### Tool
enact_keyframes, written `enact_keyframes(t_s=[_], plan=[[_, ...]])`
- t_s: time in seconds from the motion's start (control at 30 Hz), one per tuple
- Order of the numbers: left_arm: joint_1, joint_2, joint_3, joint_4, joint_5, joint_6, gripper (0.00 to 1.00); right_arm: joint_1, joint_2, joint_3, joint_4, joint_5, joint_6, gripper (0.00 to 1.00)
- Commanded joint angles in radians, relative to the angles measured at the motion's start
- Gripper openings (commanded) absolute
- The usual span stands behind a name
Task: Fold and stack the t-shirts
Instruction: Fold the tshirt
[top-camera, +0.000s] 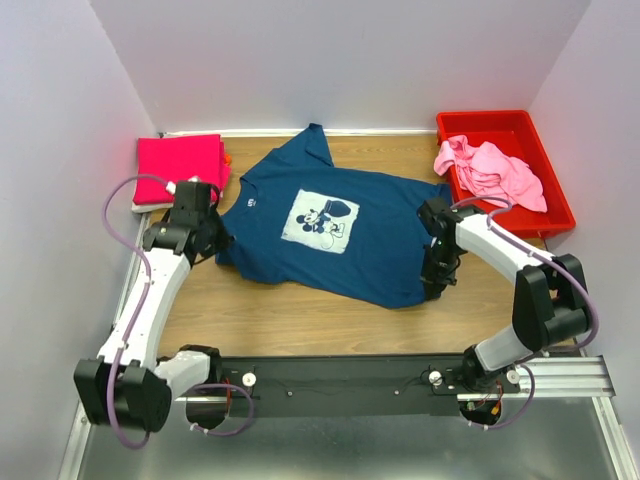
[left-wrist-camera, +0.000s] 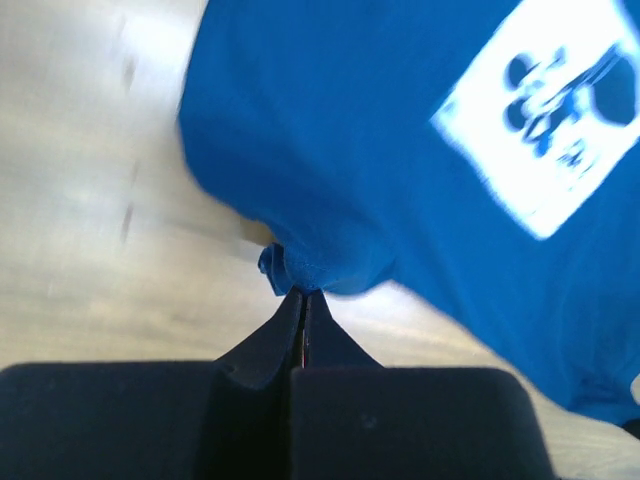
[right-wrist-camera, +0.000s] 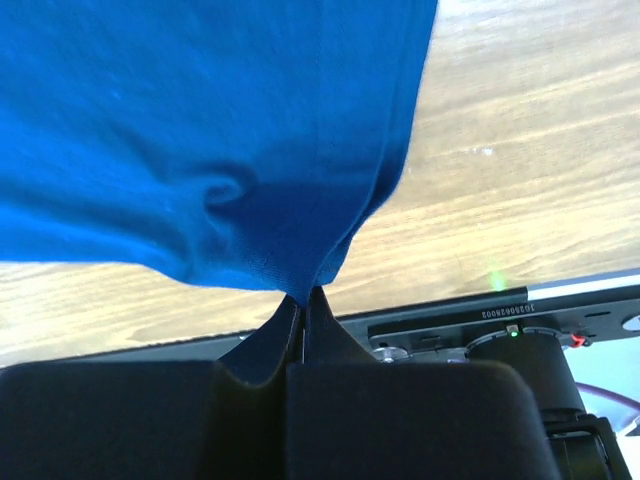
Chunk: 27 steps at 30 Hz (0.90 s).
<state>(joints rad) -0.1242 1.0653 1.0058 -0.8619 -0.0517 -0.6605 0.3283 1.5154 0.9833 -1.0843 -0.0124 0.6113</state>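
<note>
The navy blue t-shirt (top-camera: 340, 235) with a white mouse print lies spread across the wooden table, print up. My left gripper (top-camera: 216, 243) is shut on the shirt's left edge; the left wrist view shows the pinched cloth (left-wrist-camera: 310, 270) at the fingertips. My right gripper (top-camera: 436, 285) is shut on the shirt's right lower corner, seen bunched (right-wrist-camera: 290, 260) in the right wrist view. The magenta t-shirt (top-camera: 180, 165) lies folded at the back left. The light pink t-shirt (top-camera: 490, 170) is crumpled in the red bin.
The red plastic bin (top-camera: 550, 195) stands at the back right against the wall. White walls close in the table on three sides. The black mounting rail (top-camera: 340, 385) runs along the near edge.
</note>
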Motion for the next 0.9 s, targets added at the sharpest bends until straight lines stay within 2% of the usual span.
enact_keyframes(t_s=[0.0,0.43,0.87], plan=[[0.006,0.079,0.098,0.118,0.038,0.088,0.0,-0.008,0.052,0.06,-0.006,0.049,0.018,0.0],[0.005,0.389,0.361,0.25,0.116,0.199,0.0,-0.121,0.155,0.205,0.023,0.046,0.007,0.0],[0.005,0.614,0.583,0.279,0.092,0.216,0.0,-0.238,0.261,0.36,0.027,0.048,-0.027,0.0]])
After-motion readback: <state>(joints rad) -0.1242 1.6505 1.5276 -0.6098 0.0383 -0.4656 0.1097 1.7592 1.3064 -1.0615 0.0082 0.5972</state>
